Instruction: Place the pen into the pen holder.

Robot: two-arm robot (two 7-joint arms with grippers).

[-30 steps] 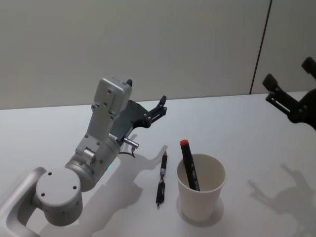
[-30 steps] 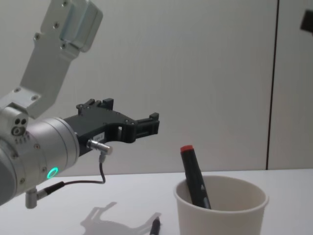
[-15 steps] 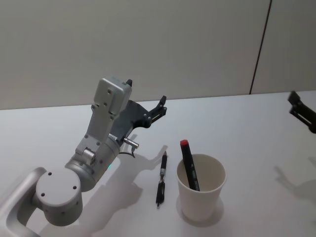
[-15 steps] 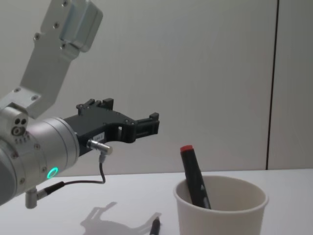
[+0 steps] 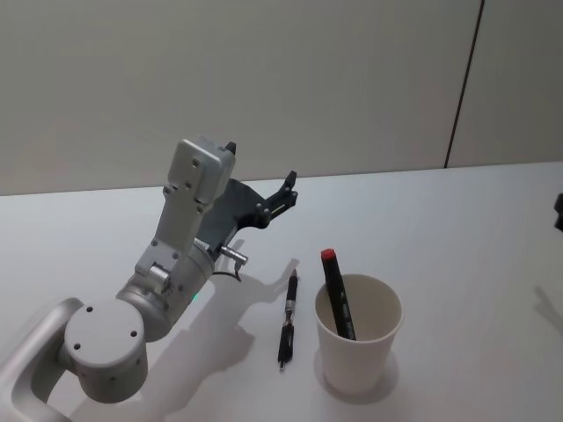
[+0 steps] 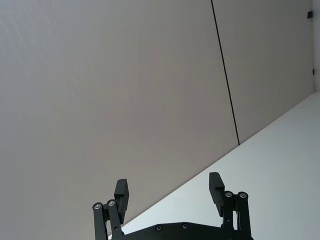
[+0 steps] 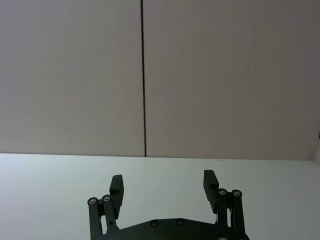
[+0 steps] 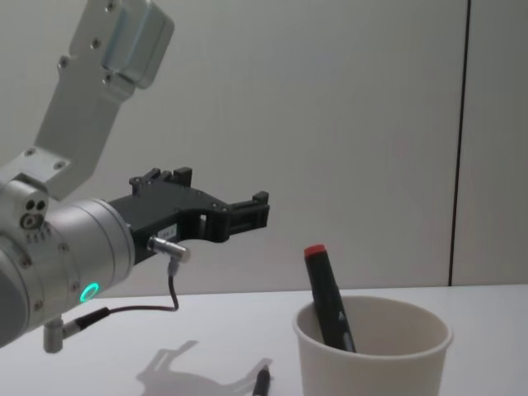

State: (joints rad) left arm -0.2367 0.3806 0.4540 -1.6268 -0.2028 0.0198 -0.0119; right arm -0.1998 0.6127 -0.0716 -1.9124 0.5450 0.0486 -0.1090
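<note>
Head view: light, stiff and liable to roll

A slim black pen lay flat on the white table near its front edge. It was just beside the off-white paper cup, on the cup's left and clear of its wall. A red-capped black marker leaned inside the cup.

The pen looked light and rigid, with a smooth round barrel likely to roll or slip. The best hold seemed to be across the barrel's middle, fingers closing from either side. The cup looked light enough to tip if bumped.

The left claw hung above the table, nearer the back and left edges than the pen. Its arm was folded at the elbow and it aimed up toward the back wall, fingers spread and empty. The right claw, likewise spread and empty, sat by the table's right edge, facing the wall.
</note>
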